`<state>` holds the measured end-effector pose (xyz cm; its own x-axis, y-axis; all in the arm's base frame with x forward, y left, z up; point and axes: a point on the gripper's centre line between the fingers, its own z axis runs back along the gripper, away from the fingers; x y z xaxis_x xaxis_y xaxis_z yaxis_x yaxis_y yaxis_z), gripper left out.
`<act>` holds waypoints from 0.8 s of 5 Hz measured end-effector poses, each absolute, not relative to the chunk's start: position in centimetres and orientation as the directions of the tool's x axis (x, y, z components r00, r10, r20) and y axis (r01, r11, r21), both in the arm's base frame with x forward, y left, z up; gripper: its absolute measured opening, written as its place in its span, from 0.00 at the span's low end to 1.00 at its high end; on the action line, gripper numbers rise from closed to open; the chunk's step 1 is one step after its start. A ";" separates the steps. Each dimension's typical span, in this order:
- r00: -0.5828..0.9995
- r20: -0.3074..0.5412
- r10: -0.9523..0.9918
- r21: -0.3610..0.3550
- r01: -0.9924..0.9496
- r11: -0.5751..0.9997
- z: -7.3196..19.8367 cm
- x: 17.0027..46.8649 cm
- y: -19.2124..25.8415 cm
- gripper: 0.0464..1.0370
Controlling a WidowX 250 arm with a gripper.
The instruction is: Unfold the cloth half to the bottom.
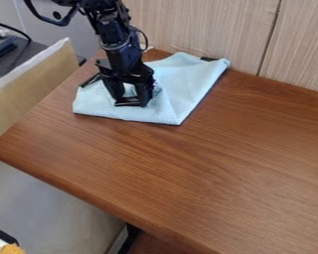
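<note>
Table point(208, 173): Brown wood with a rounded near corner, set against a pale panelled wall point(201, 25).

Gripper point(130, 101): Pointed down over the left part of the cloth point(188, 77), close to its near edge. How far open it is, and whether it has hold of any fabric, cannot be told from this angle.

Cloth from gripper: Light blue fabric lies under and around the gripper, with the larger share to the right and toward the wall. Only a narrow margin shows on the near side.

Cloth's long axis: A slant from the lower left up to the far right corner, by the wall. The near edge runs roughly across the view.

Way to the bottom: Bare wood spreads on the near side of the cloth. The move likely calls for a grip on the upper layer alone, then a low pull toward the near side; pinching both layers would drag the whole cloth.

Arm point(119, 42): A single black arm, entering from the top edge, its base cut off.

Hard to make out: The gripper covers the fabric beneath it. Which layer is uppermost, and where the fold runs, is unclear. A small dark piece point(208, 59) at the far corner defies naming.
</note>
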<state>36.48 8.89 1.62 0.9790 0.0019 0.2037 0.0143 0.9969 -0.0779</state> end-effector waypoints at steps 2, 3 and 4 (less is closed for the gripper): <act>0.983 0.185 0.001 -0.051 0.008 0.999 1.2 36.0 9.2 0.30; 0.982 0.187 0.001 -0.055 0.009 0.998 1.4 35.7 9.1 0.11; 0.982 0.189 0.002 -0.056 0.009 0.998 1.5 35.7 9.0 0.02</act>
<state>35.74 8.98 1.52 0.9820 0.0021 0.1886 0.0086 0.9984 -0.0560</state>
